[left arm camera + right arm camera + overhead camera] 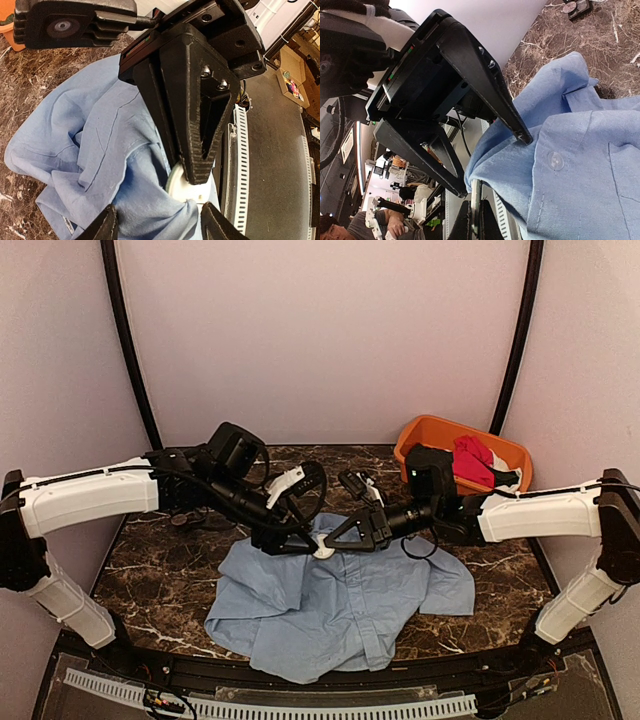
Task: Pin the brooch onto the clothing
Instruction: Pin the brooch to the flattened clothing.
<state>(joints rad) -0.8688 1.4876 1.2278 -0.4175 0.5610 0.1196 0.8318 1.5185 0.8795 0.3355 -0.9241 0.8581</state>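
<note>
The light blue shirt [340, 610] lies crumpled on the marble table, with its upper edge raised between the two grippers. My right gripper [347, 534] is shut on the brooch [323, 549], a small round disc. The brooch shows a pale face in the left wrist view [192, 189] and appears edge-on in the right wrist view [475, 200], against a fold of the shirt [590, 165]. My left gripper [300, 540] is open. Its fingers [106, 227] straddle the bunched shirt fold [85, 140] right beside the brooch. A clear shirt button [554, 160] is close by.
An orange bin [430, 432] at the back right holds a red garment [472, 462]. A small dark object [186, 519] lies on the table at the left. The table's front edge has a slotted rail [330, 707].
</note>
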